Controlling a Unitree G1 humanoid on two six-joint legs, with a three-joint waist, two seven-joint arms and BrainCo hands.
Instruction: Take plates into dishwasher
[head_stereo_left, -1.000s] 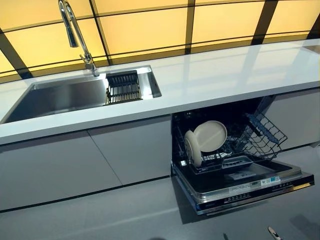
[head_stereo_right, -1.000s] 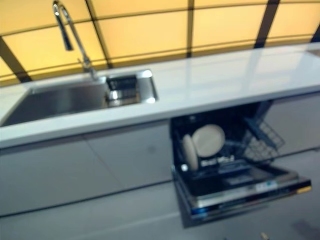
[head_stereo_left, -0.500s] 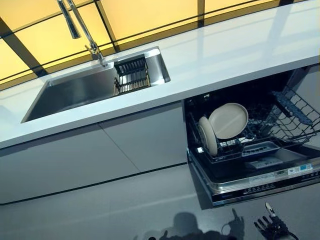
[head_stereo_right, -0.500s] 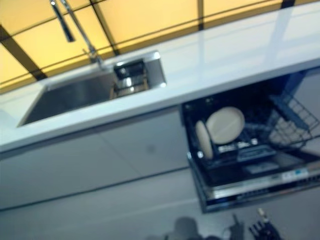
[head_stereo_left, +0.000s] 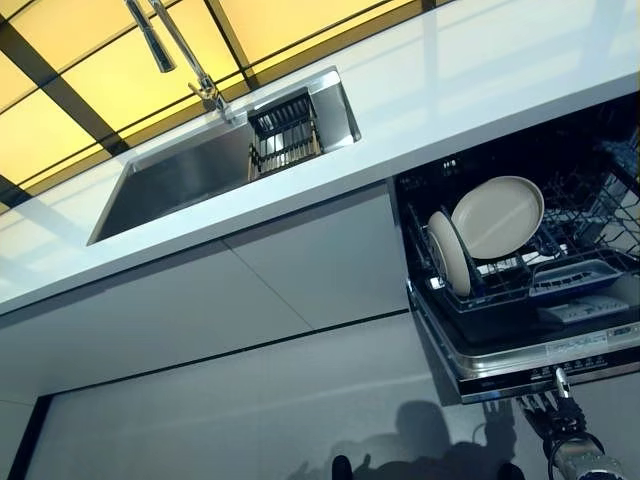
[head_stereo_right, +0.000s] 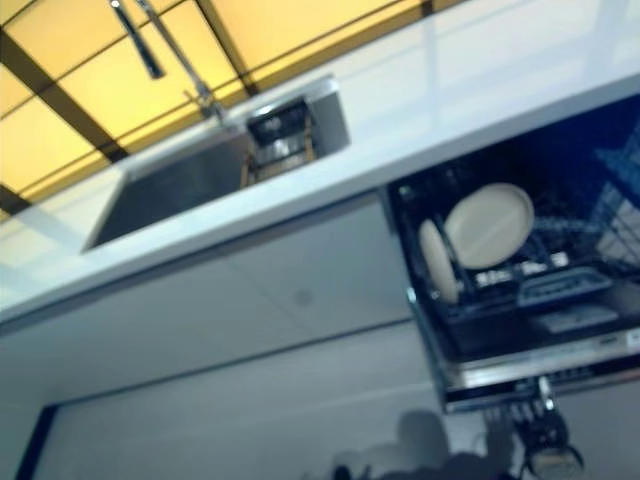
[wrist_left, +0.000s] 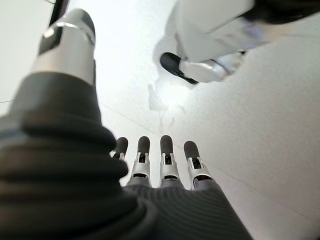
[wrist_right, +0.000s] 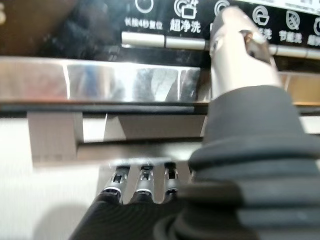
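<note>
Left of the dishwasher door (head_stereo_left: 540, 365), the sink (head_stereo_left: 180, 175) holds no plates. Two cream plates (head_stereo_left: 480, 225) stand racked above the door, loading apparently done. The right hand (wrist_right: 165, 187), fingers straight, reaches under the door's handle, likely to close it. The left hand (wrist_left: 160, 165) hangs relaxed, empty.

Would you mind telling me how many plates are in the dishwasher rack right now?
2: one plate stands on edge at the rack's left, the other plate leans face-out just beside it. More may be hidden deeper inside.
</note>
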